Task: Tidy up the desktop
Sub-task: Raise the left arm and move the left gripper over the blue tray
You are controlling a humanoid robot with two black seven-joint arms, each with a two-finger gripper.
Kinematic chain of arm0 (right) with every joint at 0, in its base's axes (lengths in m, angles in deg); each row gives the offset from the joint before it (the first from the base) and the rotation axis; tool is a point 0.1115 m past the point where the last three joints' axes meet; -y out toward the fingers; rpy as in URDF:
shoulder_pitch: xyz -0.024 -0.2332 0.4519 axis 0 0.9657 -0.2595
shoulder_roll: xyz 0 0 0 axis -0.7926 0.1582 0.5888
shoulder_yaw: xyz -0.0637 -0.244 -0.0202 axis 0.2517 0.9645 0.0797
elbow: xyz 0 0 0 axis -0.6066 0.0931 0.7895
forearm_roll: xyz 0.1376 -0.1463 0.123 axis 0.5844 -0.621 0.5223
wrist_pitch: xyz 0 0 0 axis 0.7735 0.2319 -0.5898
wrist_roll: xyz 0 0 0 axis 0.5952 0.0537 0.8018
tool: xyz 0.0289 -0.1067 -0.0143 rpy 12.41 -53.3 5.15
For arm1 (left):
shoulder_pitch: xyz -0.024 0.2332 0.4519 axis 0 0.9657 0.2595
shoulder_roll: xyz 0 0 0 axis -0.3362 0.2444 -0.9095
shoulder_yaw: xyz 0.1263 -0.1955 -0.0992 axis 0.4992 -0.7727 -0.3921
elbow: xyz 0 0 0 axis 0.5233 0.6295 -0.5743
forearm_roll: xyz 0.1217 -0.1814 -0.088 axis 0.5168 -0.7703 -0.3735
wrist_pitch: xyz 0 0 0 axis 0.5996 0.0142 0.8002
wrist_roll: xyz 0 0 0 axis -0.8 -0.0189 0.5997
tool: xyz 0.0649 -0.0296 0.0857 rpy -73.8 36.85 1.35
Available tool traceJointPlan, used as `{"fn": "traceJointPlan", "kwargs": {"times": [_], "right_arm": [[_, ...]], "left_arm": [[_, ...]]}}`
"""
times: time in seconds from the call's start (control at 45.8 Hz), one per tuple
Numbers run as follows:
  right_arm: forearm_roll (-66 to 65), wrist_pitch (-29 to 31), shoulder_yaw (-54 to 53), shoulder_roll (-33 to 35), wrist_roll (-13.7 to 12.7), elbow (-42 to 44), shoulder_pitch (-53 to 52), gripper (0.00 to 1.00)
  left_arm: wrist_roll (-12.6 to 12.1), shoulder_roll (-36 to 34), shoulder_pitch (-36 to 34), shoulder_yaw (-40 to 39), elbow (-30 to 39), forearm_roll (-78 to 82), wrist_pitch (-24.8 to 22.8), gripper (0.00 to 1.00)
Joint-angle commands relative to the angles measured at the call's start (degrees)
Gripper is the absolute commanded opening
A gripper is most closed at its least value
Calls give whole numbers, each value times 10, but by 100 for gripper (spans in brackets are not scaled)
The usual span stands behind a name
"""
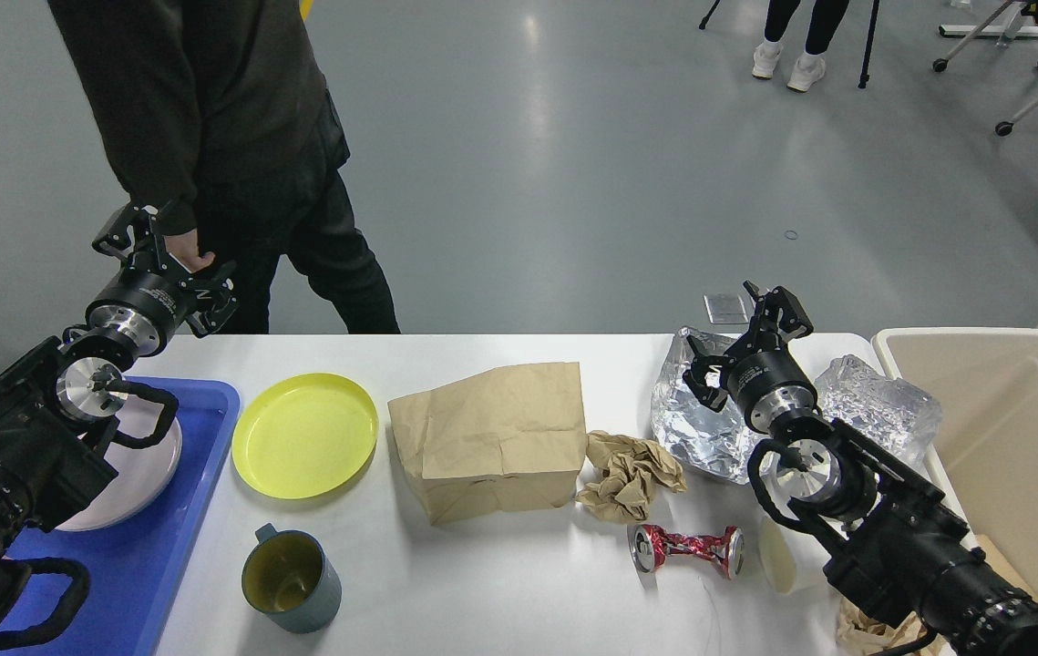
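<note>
The white desktop (519, 601) carries a yellow plate (304, 435), a brown paper bag (491, 437), a wad of crumpled brown paper (628, 474), a crushed red can (687, 549), a grey-blue mug (291, 580), a tipped white cup (778, 556) and crinkled silver-clear wrapping (883, 405). My left gripper (177, 253) is open and empty, raised past the table's far left edge, close to a person's hand. My right gripper (737, 339) is open and empty above the left part of the wrapping.
A blue tray (200, 428) at the left holds a white plate (131, 474), partly hidden by my left arm. A beige bin (1002, 428) stands at the right end. A person in dark clothes (209, 137) stands just behind the far left edge.
</note>
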Motion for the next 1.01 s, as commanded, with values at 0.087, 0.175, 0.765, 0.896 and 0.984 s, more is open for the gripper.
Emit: {"fn": "traceJointPlan", "kwargs": {"times": [0.087,0.175,0.765,0.896,0.984], "right_arm": [[0,1,0,0,0,0,0,100],[0,1,0,0,0,0,0,100],[0,0,0,0,0,0,0,100],[0,0,0,0,0,0,0,100],[0,1,0,0,0,0,0,100]], "left_arm": [[34,-1,0,-1,0,-1,-3,97],[29,0,-7,4,-2,-1,3,97],[26,-51,-70,233,-16,6,35,97],[24,-70,-93,330,-14,7,32,97],[24,-78,-109,368,-13,8,30,97]]}}
